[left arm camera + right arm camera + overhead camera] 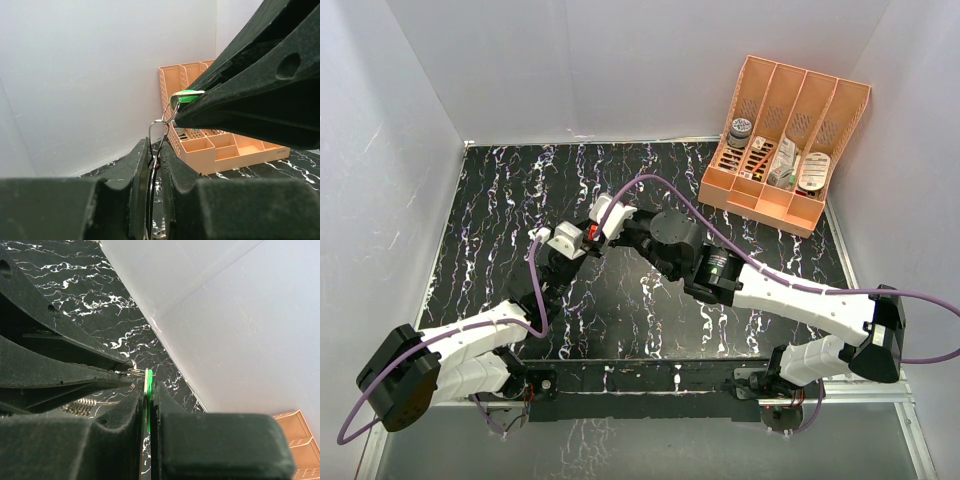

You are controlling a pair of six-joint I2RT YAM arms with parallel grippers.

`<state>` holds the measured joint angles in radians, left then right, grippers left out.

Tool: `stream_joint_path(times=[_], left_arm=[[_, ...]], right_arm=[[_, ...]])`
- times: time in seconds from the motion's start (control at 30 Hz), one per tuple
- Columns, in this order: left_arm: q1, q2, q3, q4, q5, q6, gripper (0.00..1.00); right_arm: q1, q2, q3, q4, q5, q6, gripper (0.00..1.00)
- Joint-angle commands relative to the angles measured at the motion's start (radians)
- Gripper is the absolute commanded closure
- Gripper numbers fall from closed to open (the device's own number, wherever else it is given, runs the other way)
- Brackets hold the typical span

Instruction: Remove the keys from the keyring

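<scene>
Both grippers meet above the middle of the black marbled table (650,310). My left gripper (578,243) (154,148) is shut on the thin silver keyring (151,131), whose wire runs down between its fingers. The ring's top loop hooks the head of a bright green key (188,96) (148,379). My right gripper (595,228) (150,383) is shut on that green key, clamping its flat head edge-on. In the right wrist view the left gripper's fingers (75,372) come in from the left and end at a small wire loop (134,372) by the key. No other key shows.
An orange desk organiser (782,140) (225,147) holding small items stands at the table's back right. White walls (620,60) close off the back and both sides. A small metal spring (80,406) shows under the left gripper's fingers.
</scene>
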<state>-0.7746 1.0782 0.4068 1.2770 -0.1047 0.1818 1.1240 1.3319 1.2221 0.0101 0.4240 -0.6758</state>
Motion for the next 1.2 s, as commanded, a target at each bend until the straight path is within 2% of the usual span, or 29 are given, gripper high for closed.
stream_joint_path(times=[0.0, 0.37, 0.73, 0.97, 1.17], left_arm=[[-0.002, -0.032, -0.004, 0.045, 0.003, 0.015, 0.89], [-0.001, -0.045, -0.028, 0.128, 0.015, 0.024, 0.89], [0.0, -0.05, 0.016, 0.202, -0.002, 0.026, 0.99], [-0.001, -0.036, 0.065, 0.198, -0.019, 0.017, 1.0], [-0.002, -0.013, 0.084, 0.209, -0.043, 0.087, 1.0]], right_arm=[[0.005, -0.039, -0.005, 0.087, 0.021, 0.004, 1.0], [0.005, -0.047, -0.012, 0.082, 0.025, 0.005, 1.0], [0.005, -0.052, -0.015, 0.046, 0.019, 0.023, 1.0], [0.005, -0.056, -0.022, 0.032, 0.003, 0.039, 0.99], [0.005, -0.055, -0.021, 0.026, -0.009, 0.052, 0.99]])
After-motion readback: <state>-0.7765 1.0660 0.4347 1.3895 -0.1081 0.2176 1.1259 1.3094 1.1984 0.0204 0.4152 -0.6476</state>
